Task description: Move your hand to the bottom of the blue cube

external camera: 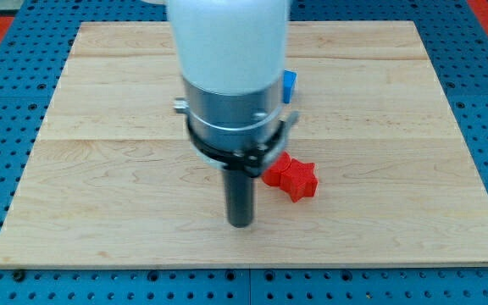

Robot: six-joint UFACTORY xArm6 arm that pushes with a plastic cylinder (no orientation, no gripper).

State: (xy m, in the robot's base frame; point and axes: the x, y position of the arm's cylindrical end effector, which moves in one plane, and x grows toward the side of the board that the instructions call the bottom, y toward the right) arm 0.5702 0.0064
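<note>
The blue cube (290,85) shows only as a small sliver at the arm's right edge, near the middle of the wooden board (100,127); the arm hides most of it. My tip (241,223) rests on the board well below the blue cube, toward the view's bottom and slightly left of it. A red star-shaped block (291,177) lies just right of and above the tip, between the tip and the blue cube, apart from the rod.
The arm's white and grey body (230,76) covers the board's upper middle and may hide other blocks. Blue pegboard (7,76) surrounds the board on all sides.
</note>
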